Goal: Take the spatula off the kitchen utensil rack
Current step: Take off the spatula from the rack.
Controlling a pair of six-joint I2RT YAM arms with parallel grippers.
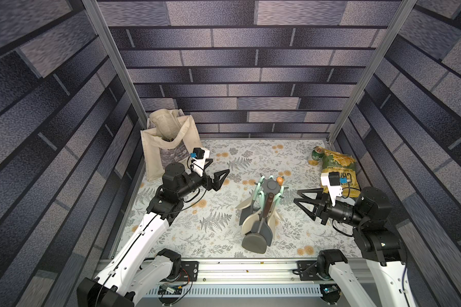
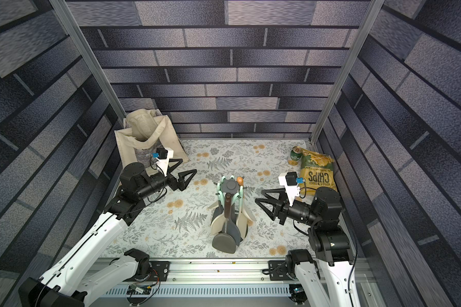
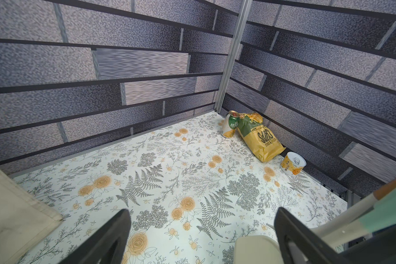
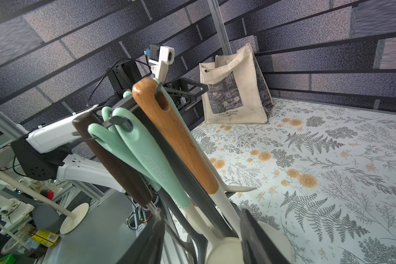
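The kitchen utensil rack (image 1: 271,185) (image 2: 229,185) stands mid-table, dark grey, with several utensils on its hooks. The spatula (image 1: 254,242) (image 2: 224,243) hangs at the front: dark brown handle (image 4: 114,160), metal shaft, dark grey head. Mint-handled and orange-handled utensils hang beside it. My right gripper (image 1: 296,196) (image 2: 258,196) (image 4: 201,214) is just right of the rack, jaws partly apart, holding nothing; the wrist view frames the utensil shafts between its fingers. My left gripper (image 1: 220,166) (image 2: 189,166) (image 3: 201,210) hovers wide open, left of the rack.
A cream tote bag (image 1: 168,143) stands at the back left. A chips bag (image 1: 338,170) and a green can (image 1: 316,155) lie at the back right, with a small yellow cup (image 3: 293,163) near them. A metal rail (image 1: 250,268) edges the front.
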